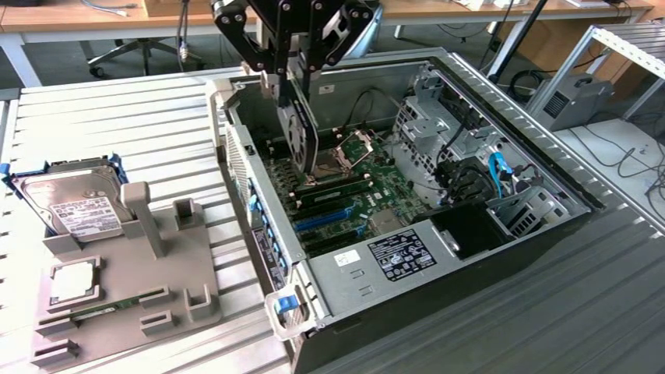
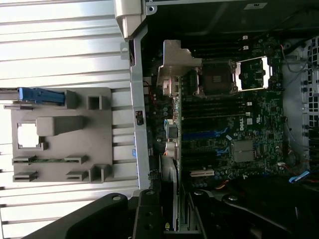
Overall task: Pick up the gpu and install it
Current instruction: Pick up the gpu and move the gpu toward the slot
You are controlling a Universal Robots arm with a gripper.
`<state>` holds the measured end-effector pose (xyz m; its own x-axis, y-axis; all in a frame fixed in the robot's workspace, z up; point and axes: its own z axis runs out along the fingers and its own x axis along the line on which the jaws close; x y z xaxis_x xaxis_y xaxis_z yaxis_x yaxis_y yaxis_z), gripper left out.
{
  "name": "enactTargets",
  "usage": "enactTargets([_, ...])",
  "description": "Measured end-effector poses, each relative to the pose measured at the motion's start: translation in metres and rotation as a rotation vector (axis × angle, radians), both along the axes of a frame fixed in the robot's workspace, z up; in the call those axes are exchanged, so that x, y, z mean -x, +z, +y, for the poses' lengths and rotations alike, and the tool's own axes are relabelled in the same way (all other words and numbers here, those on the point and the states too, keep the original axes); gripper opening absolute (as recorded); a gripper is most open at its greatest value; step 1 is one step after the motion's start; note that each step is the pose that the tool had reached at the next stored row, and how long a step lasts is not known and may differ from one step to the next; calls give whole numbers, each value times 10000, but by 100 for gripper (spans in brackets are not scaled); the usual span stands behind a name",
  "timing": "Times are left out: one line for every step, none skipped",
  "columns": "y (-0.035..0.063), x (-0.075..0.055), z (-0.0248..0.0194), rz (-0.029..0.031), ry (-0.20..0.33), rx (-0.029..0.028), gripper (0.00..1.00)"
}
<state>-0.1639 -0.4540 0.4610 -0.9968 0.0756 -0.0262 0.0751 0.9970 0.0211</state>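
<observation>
Hand grips gpu, long axis near-vertical

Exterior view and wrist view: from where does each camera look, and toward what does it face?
Exterior view: sits off the arm, above the metal table, looking down obliquely at the open computer case; the hand shows, holding the gpu upright over the motherboard.
Wrist view: sits on the wrist, looking down past the hand's dark links into the case.
Shared: the motherboard, the case and the grey fixture tray.
</observation>
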Motion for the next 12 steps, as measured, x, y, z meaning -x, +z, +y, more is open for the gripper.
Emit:
enactTargets([0,-5,0,0,0,0,26])
enactTargets([0,-11,0,0,0,0,26])
enactTargets([0,-17,0,1,0,1,26])
enactTargets([-1,-23,0,0,0,0,26])
enactTargets([-1,-29,0,0,0,0,26])
enactTargets([-2,-35,0,0,1,0,26])
enactTargets([-2,-41,0,0,1,0,26])
enactTargets([-2,-45,0,0,0,0,26])
enactTargets([-2,-50,0,0,0,0,26])
enactTargets([-3,-55,0,0,0,0,26])
enactTargets([-3,-61,0,1,0,1,26])
enactTargets([-3,-66,0,0,0,0,26])
